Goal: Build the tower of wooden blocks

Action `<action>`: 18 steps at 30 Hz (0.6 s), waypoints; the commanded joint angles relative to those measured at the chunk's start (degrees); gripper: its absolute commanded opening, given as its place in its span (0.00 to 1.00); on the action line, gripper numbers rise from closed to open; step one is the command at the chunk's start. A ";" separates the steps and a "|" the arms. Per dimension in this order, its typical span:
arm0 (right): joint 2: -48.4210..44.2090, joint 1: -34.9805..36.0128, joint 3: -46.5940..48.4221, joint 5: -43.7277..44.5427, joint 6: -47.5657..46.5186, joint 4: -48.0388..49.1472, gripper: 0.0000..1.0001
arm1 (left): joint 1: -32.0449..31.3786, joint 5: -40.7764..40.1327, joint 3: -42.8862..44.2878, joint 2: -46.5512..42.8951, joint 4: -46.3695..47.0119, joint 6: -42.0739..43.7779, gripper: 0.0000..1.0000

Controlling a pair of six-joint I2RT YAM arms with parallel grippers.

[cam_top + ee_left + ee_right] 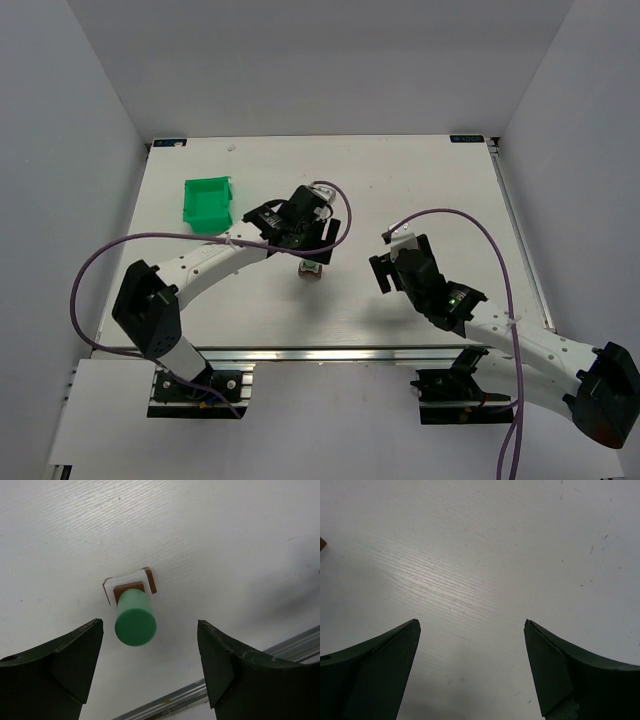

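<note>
The tower [311, 269] stands mid table [420, 180], green block [134, 620] on top. The left hand [149, 630] is wide around it, not touching, so it stands alone. The right hand [470, 622] is wide and empty, off to the side, out of the way.

We see the wood block tower [134, 615] topped by a plain green cylinder, with a brown block under it, then a white one, and brown again at the bottom. The table [225, 540] is white with a fine streaked grain. The bin [208, 203] is bright green, the cables [445, 211] are purple, and the arms [205, 262] are white with black joints. The left gripper [149, 627] and right gripper [472, 625] show dark greenish-black fingers.
</note>
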 commanded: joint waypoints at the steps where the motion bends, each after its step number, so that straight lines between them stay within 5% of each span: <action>1: -1.70 -0.30 -1.03 -2.03 -1.43 4.21 0.89 | -0.31 5.25 -1.32 -6.94 4.85 1.62 0.86; 4: -1.62 -0.48 -0.77 -2.82 -1.52 5.36 0.89 | 0.04 6.94 -3.34 -12.47 8.28 1.97 0.98; 12: 2.51 -2.49 0.63 -6.42 -1.17 14.91 0.89 | 1.79 -3.16 -6.14 -20.57 9.96 -1.90 0.98; 18: 19.08 -6.09 10.27 -12.04 -1.43 22.04 0.89 | 6.88 -11.86 -10.54 -24.00 14.44 -2.25 0.98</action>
